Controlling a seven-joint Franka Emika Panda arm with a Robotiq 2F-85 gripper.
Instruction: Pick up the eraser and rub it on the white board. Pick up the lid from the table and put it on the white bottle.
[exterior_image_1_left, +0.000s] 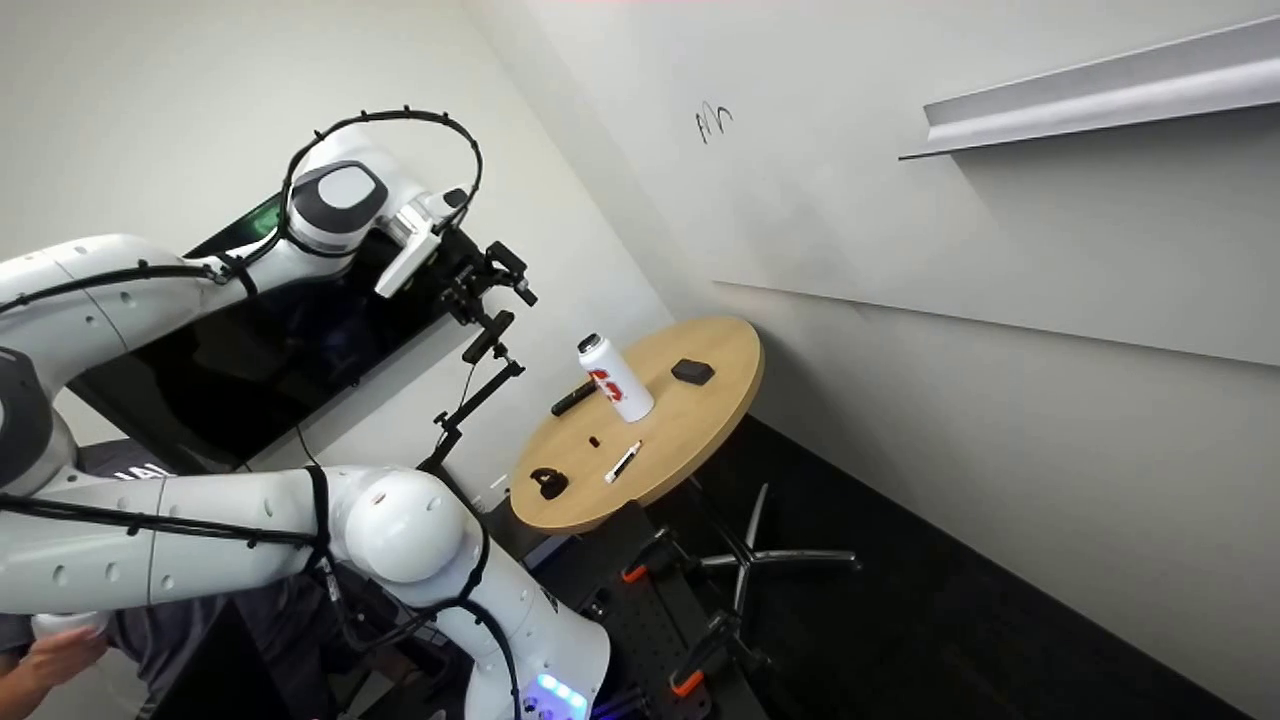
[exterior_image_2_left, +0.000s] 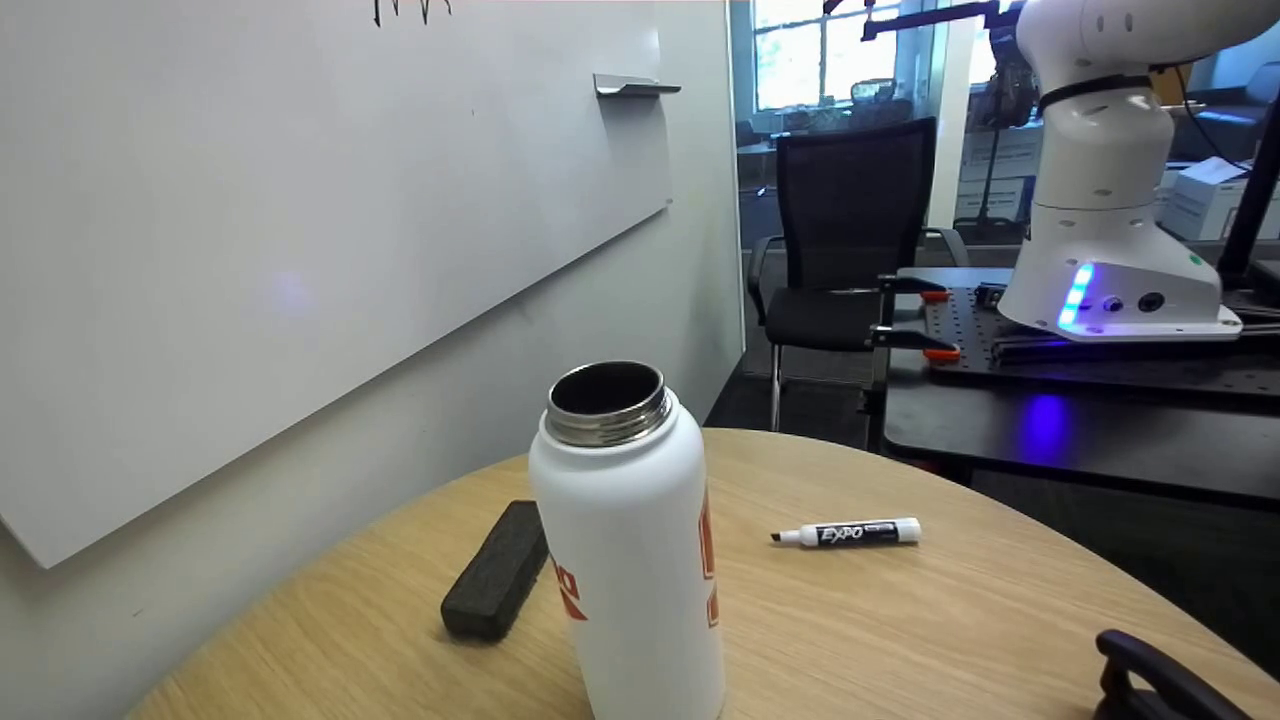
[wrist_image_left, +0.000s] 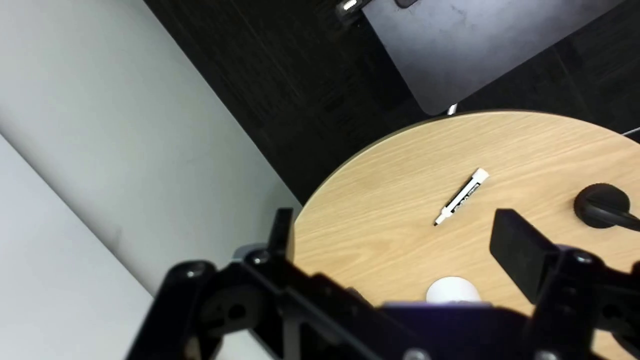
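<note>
My gripper (wrist_image_left: 392, 227), jaws wide, white bottle (exterior_image_2_left: 638, 560) upright on table (exterior_image_2_left: 830, 640), mouth uncovered, interior dark, contents unreadable, in an exterior view eraser (exterior_image_2_left: 497, 570) left of it, black lid (exterior_image_2_left: 1160, 672) near right.

Uncapped marker (exterior_image_2_left: 850, 533) lying flat; black chair (exterior_image_2_left: 850, 225); dark screen (exterior_image_1_left: 270, 370).

You can read one brand, EXPO, in white on the black label (exterior_image_2_left: 848, 534) of the marker (exterior_image_2_left: 905, 531), seen beyond the fingers (wrist_image_left: 520, 250) and between them in the wrist view. You find the red print (exterior_image_1_left: 606, 385) on the white bottle (exterior_image_2_left: 635, 560), lower than the fingers, undecipherable. Well apart from them, handwriting (exterior_image_1_left: 713, 122) on the white board (exterior_image_2_left: 300, 250) and partly hidden lettering on a shirt (exterior_image_1_left: 180, 650) give you no certain word.
</note>
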